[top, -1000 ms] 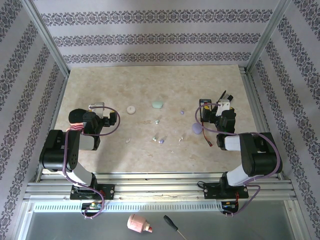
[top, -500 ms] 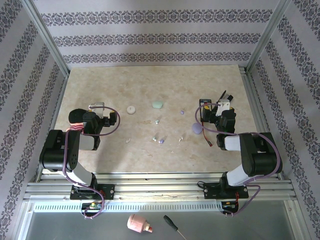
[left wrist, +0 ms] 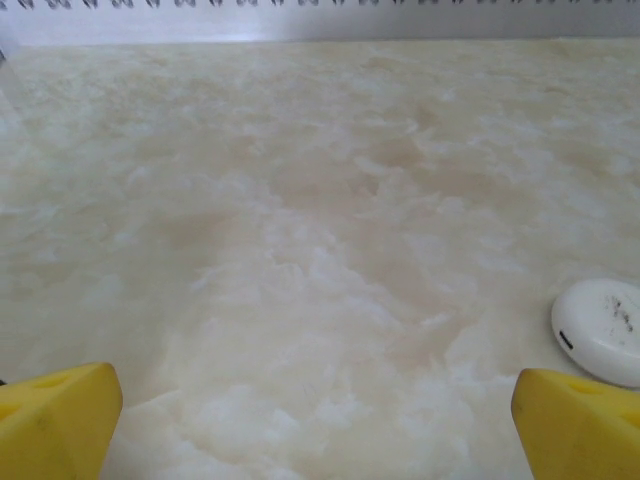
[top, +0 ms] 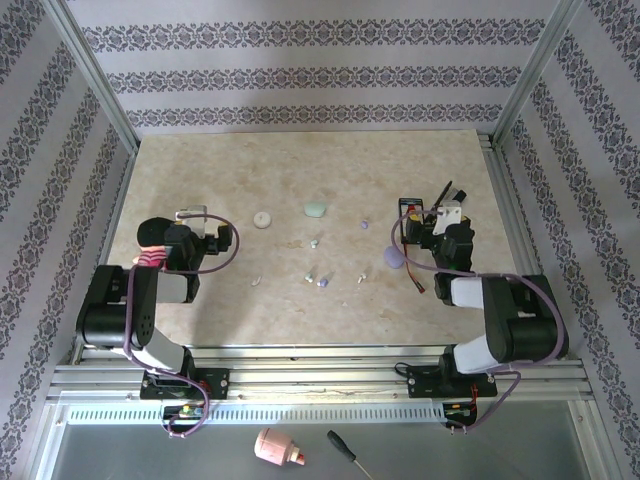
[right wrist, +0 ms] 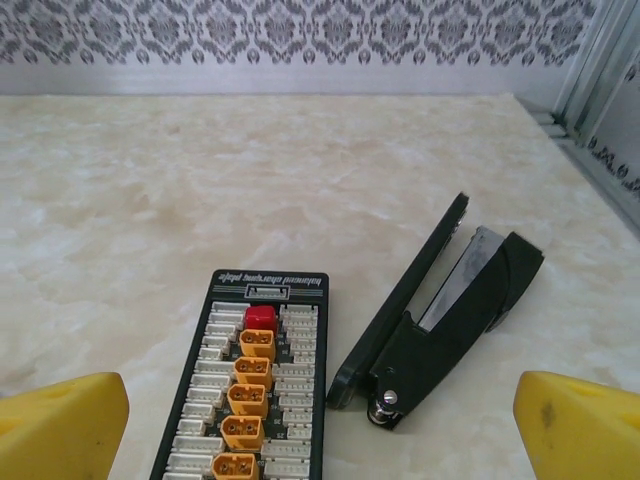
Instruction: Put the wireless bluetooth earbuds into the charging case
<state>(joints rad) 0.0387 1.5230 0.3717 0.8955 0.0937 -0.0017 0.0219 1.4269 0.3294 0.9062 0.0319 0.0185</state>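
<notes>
Around the middle of the table [top: 200, 170], the wireless bluetooth earbuds [top: 311, 274] lie loose and scattered, mostly toward 6 o'clock of centre, apart from the white case [top: 262, 219] at 10 o'clock, the pale green case [top: 316, 208] at 12 and the lilac case [top: 394, 257] at 4. The left gripper [top: 192, 214] at 9 o'clock and the right gripper [top: 428, 210] at 3 both stand spread wide, holding nothing. As I judge it, nothing is done: every bud has yet to be picked up and seated.

The white case [left wrist: 603, 330] runs off the right edge. The connector board [right wrist: 245, 390] is cropped below. The earbuds [top: 323, 283] are mere specks.
</notes>
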